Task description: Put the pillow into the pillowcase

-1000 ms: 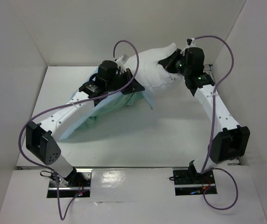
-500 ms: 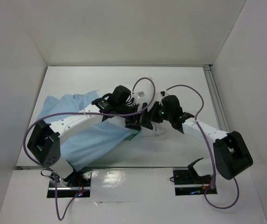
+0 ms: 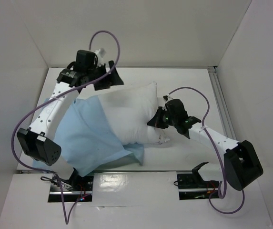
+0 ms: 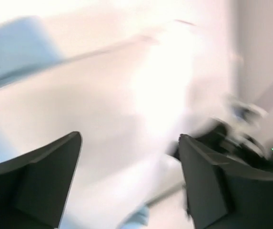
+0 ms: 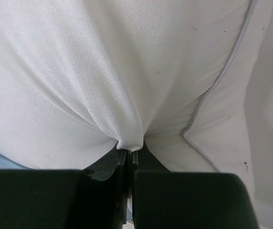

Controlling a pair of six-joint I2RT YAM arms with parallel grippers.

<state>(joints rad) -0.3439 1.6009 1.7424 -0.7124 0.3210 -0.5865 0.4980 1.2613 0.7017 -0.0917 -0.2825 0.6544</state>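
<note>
1. Lying across the middle of the frame, the pillow seems to have its left end inside the pillowcase, which spreads toward the lower left.
2. The right gripper pinches the pillow's right edge, probably to steady it or feed it in.
3. The left gripper hovers at upper left, spread wide and holding nothing.
4. Only the right wrist view shows the fingers pressed together on a fold of white fabric; the left wrist view is blurred.

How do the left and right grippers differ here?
The left gripper is open and empty; the right gripper is shut on a fold of the pillow. The left is by the pillow's far left corner, the right at its right end. Both are black.
</note>
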